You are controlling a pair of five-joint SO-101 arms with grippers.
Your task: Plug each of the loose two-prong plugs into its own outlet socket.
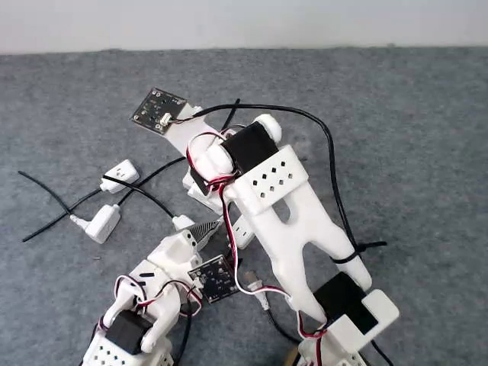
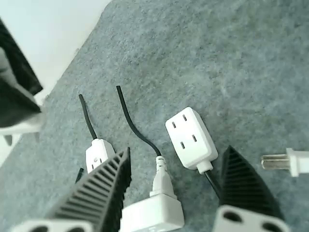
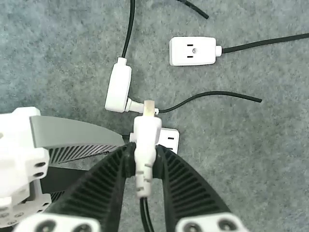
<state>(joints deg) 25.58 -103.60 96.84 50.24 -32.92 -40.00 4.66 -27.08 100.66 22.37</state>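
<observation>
1. Inserting step in hand: the right gripper (image 3: 145, 146) is clamped on a white two-prong plug (image 3: 146, 126), prongs pointing away from the wrist.
2. A white outlet socket (image 3: 170, 139) lies on the grey mat (image 3: 251, 159) just beside the held plug, partly hidden.
3. The left gripper (image 2: 177, 150) is spread wide and holds nothing; a four-slot outlet (image 2: 190, 137) lies ahead of it.
4. Judgement: next, square the prongs to the slots and push straight. The socket probably needs bracing or it will slide.

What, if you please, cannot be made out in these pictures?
Right wrist view: a socket, mostly behind the plug in the right pincer.
Left wrist view: a corded white block, cut off by the edge.
High view: that plug, hidden under the right arm.
</observation>
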